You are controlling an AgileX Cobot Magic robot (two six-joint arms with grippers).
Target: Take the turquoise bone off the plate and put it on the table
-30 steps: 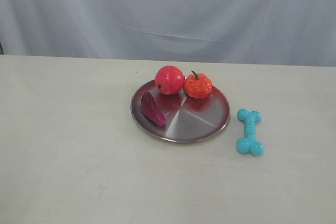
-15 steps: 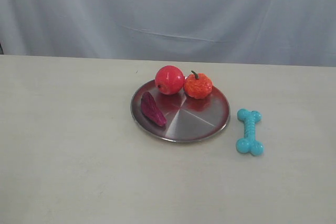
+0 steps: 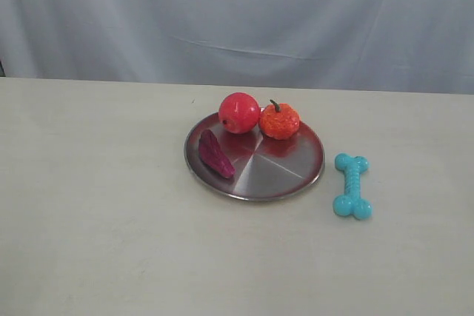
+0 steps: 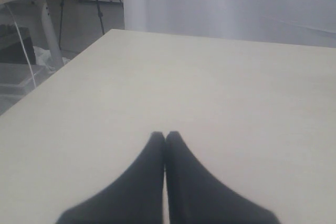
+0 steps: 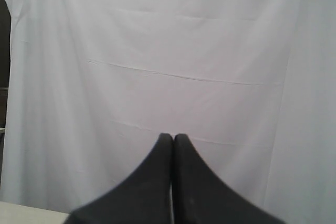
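Note:
The turquoise bone (image 3: 352, 186) lies flat on the pale beige table (image 3: 104, 205), just right of the silver plate (image 3: 278, 172) and clear of its rim. Neither arm shows in the exterior view. My left gripper (image 4: 165, 135) is shut with nothing between its dark fingers, and it hovers over bare tabletop (image 4: 220, 93). My right gripper (image 5: 173, 137) is also shut and empty, pointed at the white curtain (image 5: 173, 51). Neither wrist view shows the bone or the plate.
On the plate sit a red apple (image 3: 238, 112), an orange pumpkin-like toy (image 3: 279, 120) and a dark magenta ridged wedge (image 3: 215, 154). A white curtain (image 3: 237, 12) hangs behind the table. Beyond the table edge the left wrist view shows another table's legs (image 4: 47, 24).

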